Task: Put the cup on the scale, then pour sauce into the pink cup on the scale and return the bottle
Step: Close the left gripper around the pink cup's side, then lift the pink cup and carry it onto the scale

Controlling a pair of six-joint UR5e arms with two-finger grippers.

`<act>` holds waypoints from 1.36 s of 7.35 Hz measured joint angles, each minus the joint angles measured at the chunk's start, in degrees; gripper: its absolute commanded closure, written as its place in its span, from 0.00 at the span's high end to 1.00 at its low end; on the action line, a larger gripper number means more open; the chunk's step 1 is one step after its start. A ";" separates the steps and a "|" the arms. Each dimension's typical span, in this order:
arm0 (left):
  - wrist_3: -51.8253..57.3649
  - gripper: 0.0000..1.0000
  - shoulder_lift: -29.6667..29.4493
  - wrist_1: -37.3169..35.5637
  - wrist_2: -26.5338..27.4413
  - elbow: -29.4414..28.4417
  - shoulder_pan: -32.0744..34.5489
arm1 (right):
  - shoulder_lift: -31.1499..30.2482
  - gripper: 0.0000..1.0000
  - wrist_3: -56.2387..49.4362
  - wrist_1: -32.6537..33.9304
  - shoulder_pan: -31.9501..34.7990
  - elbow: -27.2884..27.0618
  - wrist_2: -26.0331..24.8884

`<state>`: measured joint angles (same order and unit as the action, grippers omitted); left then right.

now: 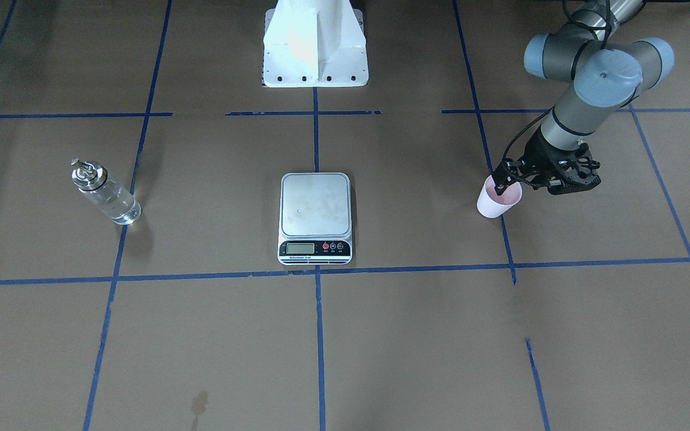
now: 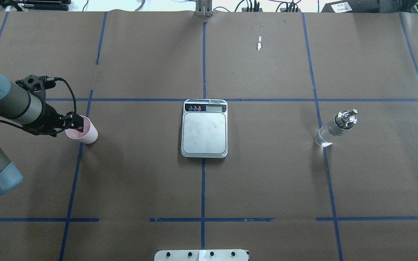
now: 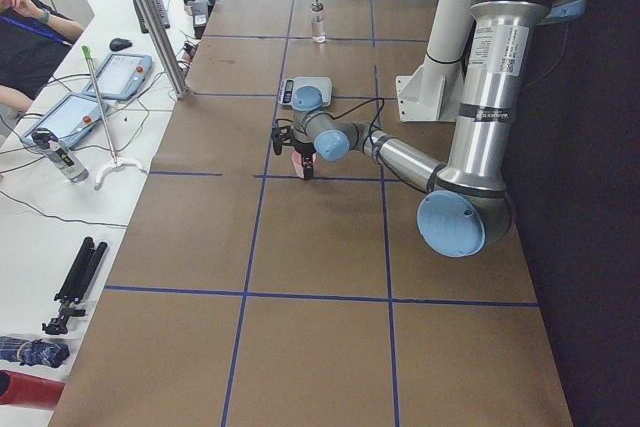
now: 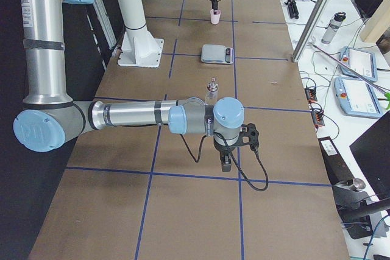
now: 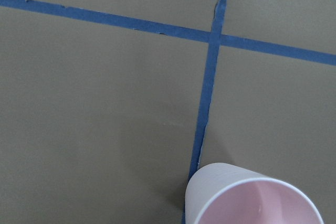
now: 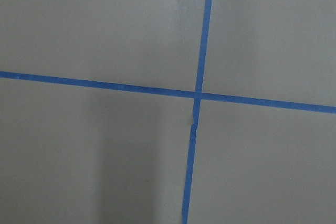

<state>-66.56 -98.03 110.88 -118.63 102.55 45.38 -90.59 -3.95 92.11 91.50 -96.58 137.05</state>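
Exterior front-facing: small pale pink tapered cup (image 1: 496, 203) stands on robot's left, well apart from flat steel kitchen scale (image 1: 315, 206); left gripper (image 1: 499, 184) at its rim, squeeze unclear.
Overhead exterior: cup looks light and thin; pinch rim softly.
Exterior right: right gripper (image 4: 226, 161), wide open.

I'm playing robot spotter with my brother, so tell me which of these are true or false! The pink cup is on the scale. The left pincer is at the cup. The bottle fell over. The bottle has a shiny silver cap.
1. The pink cup is on the scale. False: it stands on the table, off to the robot's left, and the scale's platform is bare.
2. The left pincer is at the cup. True: its tips are right at the rim.
3. The bottle fell over. False: it stands upright on the table, on the robot's right side.
4. The bottle has a shiny silver cap. True.
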 measured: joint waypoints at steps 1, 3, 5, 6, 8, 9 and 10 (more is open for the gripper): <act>0.01 0.18 0.14 0.00 0.04 0.10 -0.02 | 0.03 1.00 0.00 0.00 0.00 0.02 -0.02; -0.03 0.00 0.26 -0.04 0.22 0.45 -0.02 | 0.06 1.00 0.00 0.00 0.00 0.05 -0.03; -0.01 0.00 0.04 -2.08 0.51 1.94 -0.05 | 0.06 1.00 0.00 0.00 0.00 0.07 -0.02; 0.17 0.00 -0.37 -6.01 0.50 4.52 -0.06 | 0.06 1.00 0.00 0.00 0.00 0.07 0.02; 0.36 0.00 -3.65 -17.88 0.40 11.58 0.02 | 0.06 1.00 -0.02 0.03 0.00 0.00 0.11; 0.29 0.00 -7.97 -24.31 0.36 13.14 0.02 | 0.06 1.00 -0.06 0.02 0.00 0.00 0.13; -0.12 0.00 -12.68 -29.32 0.19 13.57 -0.08 | 0.05 1.00 -0.08 0.04 0.01 -0.01 0.14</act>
<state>-66.68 -110.71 81.56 -118.44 116.12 45.30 -90.54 -4.03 92.15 91.51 -96.59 137.19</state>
